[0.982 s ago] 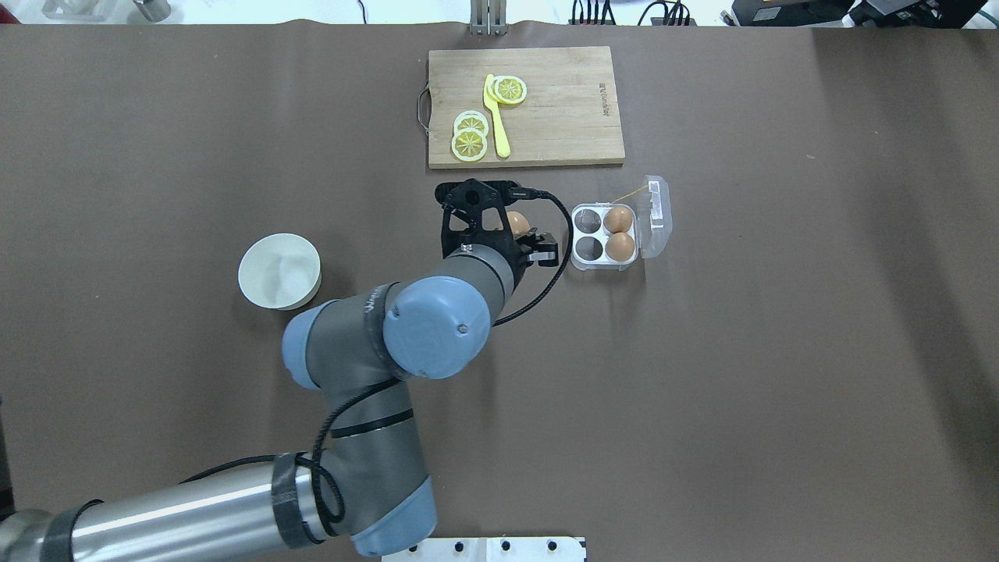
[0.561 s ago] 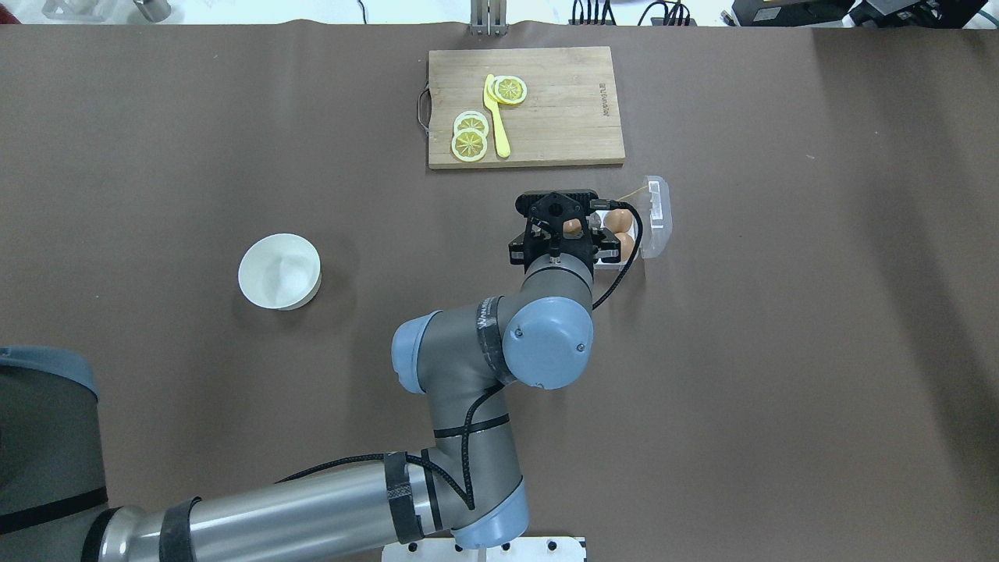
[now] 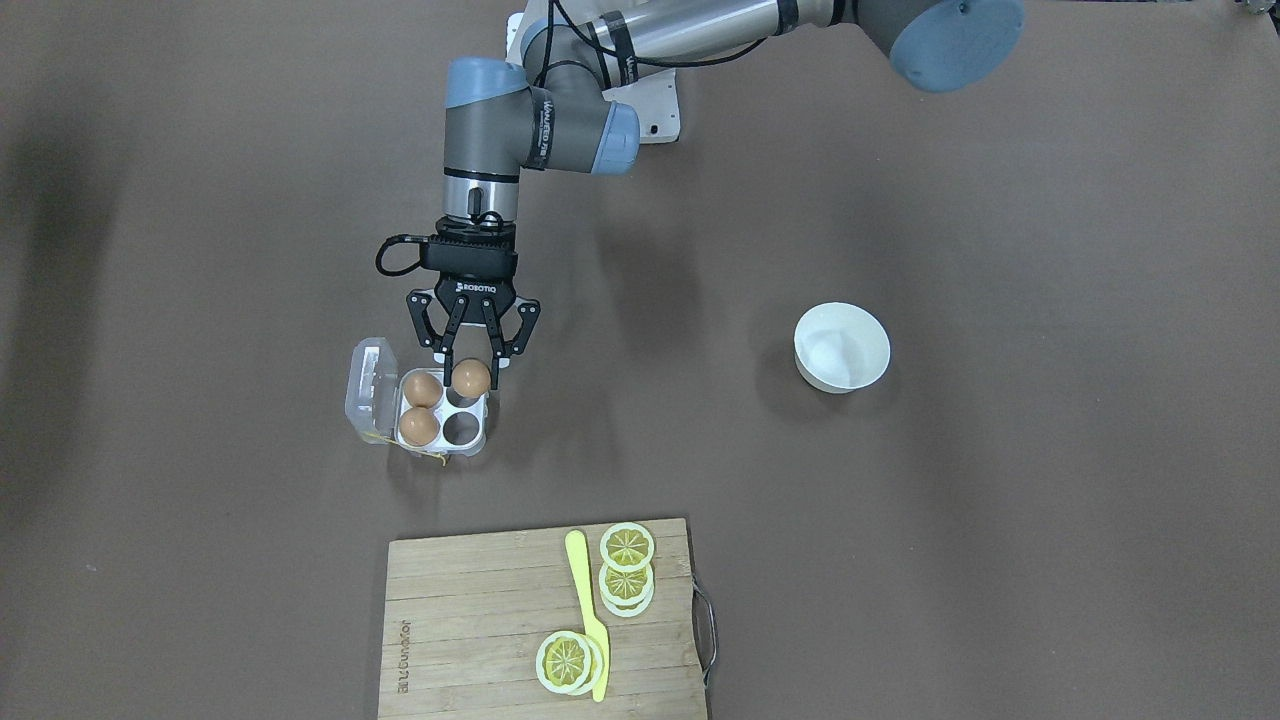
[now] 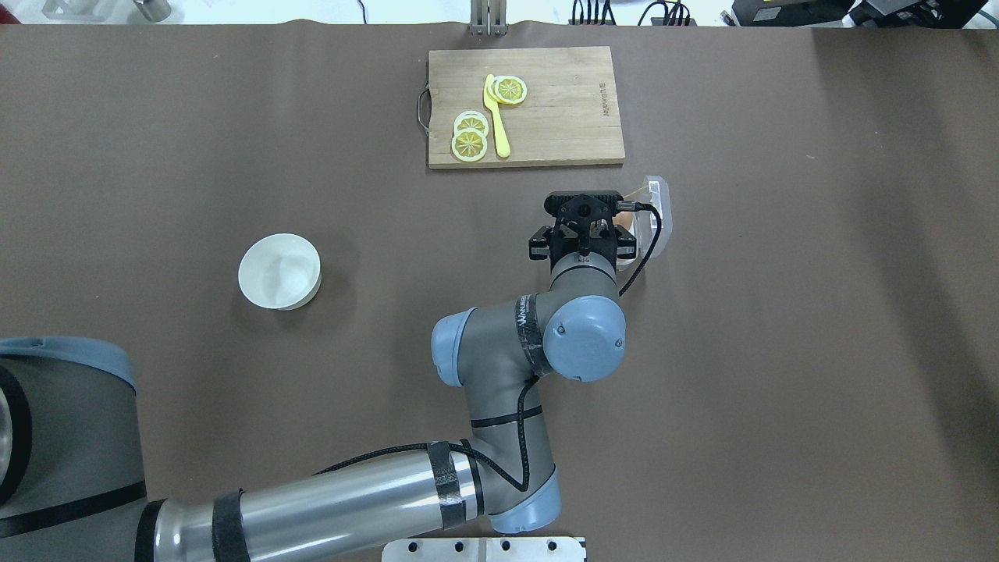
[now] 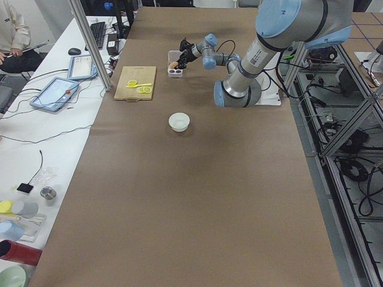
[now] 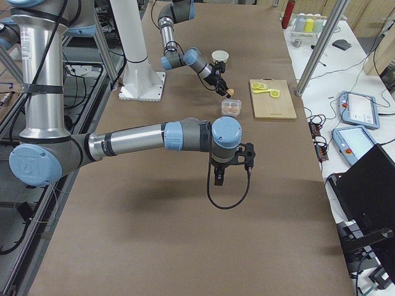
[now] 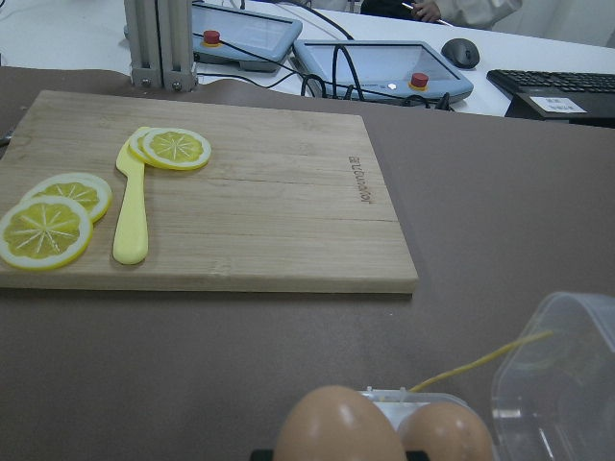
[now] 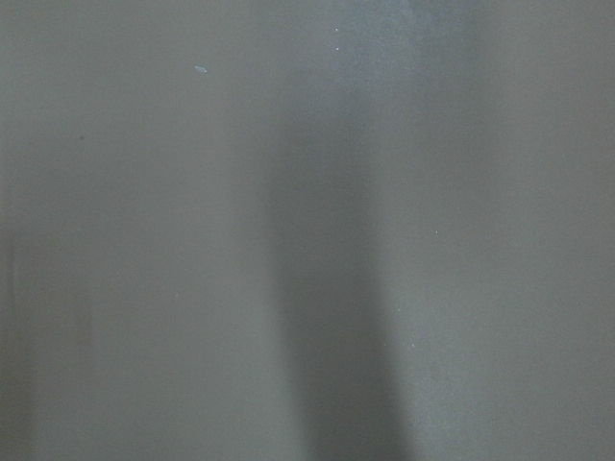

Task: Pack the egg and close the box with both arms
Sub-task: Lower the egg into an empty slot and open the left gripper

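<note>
While left gripper point(image 3: 470, 378) clasps one egg point(image 3: 471, 376) | box point(image 3: 460, 428): two eggs point(image 3: 421, 389) | right gripper point(image 6: 217, 180): can't tell

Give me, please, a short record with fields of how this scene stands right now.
Left hand: shut on the small orange-brown egg, over a box cell on the robot's side
Right hand: hangs over bare table, away from the box; open or shut cannot be told
Clear-plastic four-cell egg box: lid open; two other eggs in the cells beside the lid; one cell plainly empty
Elsewhere: white round bowl; wooden cutting board with lemon slices and a yellow plastic knife
</note>
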{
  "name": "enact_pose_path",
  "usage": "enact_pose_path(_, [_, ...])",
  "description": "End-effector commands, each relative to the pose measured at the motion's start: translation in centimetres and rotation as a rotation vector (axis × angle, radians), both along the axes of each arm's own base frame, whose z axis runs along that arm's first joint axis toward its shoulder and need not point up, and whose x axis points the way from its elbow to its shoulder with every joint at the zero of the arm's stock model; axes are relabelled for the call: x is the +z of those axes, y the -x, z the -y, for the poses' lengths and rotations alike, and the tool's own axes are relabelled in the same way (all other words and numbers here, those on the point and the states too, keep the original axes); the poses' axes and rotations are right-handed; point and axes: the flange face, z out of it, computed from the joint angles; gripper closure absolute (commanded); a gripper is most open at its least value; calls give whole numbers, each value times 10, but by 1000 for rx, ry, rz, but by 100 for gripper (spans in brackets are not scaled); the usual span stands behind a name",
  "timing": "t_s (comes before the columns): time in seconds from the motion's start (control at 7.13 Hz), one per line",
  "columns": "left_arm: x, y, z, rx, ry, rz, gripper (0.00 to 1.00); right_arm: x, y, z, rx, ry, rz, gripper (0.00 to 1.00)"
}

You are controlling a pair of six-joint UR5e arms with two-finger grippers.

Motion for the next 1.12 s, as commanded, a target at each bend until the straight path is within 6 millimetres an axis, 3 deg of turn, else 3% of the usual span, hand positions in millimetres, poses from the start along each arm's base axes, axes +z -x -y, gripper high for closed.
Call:
enact_pose_path(0.0, [1,-5,3,-3,-1,-2,100,-4,0,3,13,11,2,0])
enact_pose_path(0.28, [-8,-10,5,-3,-2,-5,100,-5,0,4,14,11,2,0])
enact_pose_path(0.98, [-4,-17,14,-8,0,2,100,-3,0,6,13,14,0,0])
